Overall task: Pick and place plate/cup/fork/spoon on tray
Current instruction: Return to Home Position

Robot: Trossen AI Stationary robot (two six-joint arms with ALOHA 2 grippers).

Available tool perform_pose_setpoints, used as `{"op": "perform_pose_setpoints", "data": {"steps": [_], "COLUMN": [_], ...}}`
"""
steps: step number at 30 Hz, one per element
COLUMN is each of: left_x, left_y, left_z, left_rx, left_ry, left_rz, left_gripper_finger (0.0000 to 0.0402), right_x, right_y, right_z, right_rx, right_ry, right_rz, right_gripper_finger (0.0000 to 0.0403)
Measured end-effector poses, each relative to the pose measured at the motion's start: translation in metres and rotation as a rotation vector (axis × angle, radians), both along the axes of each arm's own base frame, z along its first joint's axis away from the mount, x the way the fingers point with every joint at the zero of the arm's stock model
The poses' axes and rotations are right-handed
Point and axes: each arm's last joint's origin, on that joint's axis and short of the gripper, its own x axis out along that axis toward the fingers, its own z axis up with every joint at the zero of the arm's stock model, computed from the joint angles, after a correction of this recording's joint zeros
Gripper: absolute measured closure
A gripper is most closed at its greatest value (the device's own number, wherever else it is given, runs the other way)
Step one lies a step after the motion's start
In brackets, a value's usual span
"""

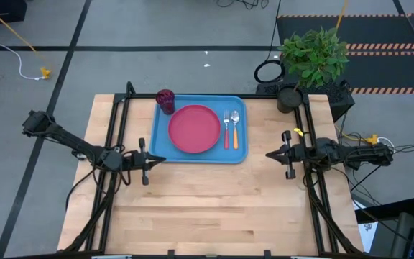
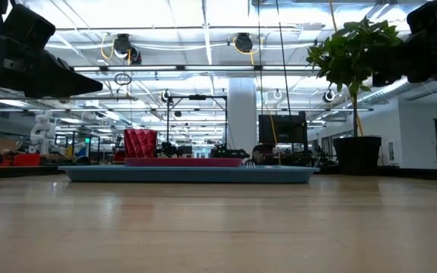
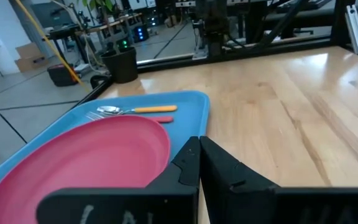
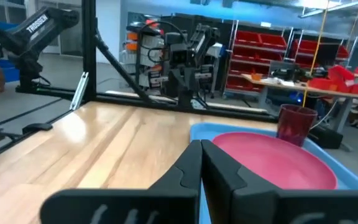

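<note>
Both grippers clenched, holding nothing.
Left gripper (image 1: 162,160) tips closed w/ no gap, just beside tray (image 1: 242,154) near-left corner; right gripper (image 1: 268,154) same, off tray's right side. On tray: plate (image 1: 194,129) centre, cup (image 1: 165,100) far-left corner, fork (image 1: 227,129) & spoon (image 1: 235,129) side by side right of plate. "TROSSEN" readable on far arm, right wrist view.

Table: a light wooden table (image 1: 214,208) lay beneath and between both grippers.
Plant: a leafy green plant (image 1: 313,54) in a dark pot (image 1: 288,97) stood at the table's far corner, beyond the right gripper.
Cable: a yellow cable (image 1: 13,30) ran over the grey floor (image 1: 157,25), far beyond the left gripper.
Shelving: red bins (image 4: 257,59) stood in the room behind.
</note>
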Motion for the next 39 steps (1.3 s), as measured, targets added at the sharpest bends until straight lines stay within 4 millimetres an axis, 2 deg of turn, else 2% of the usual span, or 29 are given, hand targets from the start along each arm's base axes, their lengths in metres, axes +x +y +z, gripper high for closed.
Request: {"op": "perform_pose_setpoints", "data": {"steps": [14,19,23,28,33,39], "left_x": [0.0,0.001,0.002,0.006,0.008,0.007], "left_y": [0.001,0.004,0.011,0.022,0.035,0.04], "left_z": [0.004,0.003,0.001,0.003,0.003,0.006], "left_rx": [-0.012,0.018,0.031,0.026,0.008,0.034], "left_ry": [-0.037,-0.023,0.0,-0.012,-0.014,-0.035], "left_rz": [0.004,0.024,0.063,0.018,0.024,0.026], "left_gripper_finger": [0.0389,0.0398,0.0389,0.0398,0.0389,0.0397], "right_x": [0.0,0.0,0.0,0.0,0.0,0.0], "right_y": [0.001,0.001,0.001,0.001,0.001,0.001], "right_z": [-0.003,-0.002,-0.001,-0.001,-0.001,-0.001], "right_rx": [0.021,0.022,0.022,0.022,0.022,0.022], "right_ry": [0.031,0.018,0.015,0.011,0.008,0.008], "right_rz": [0.031,0.029,0.029,0.03,0.03,0.03], "right_gripper_finger": [0.0403,0.0403,0.0403,0.0403,0.0403,0.0403]}}
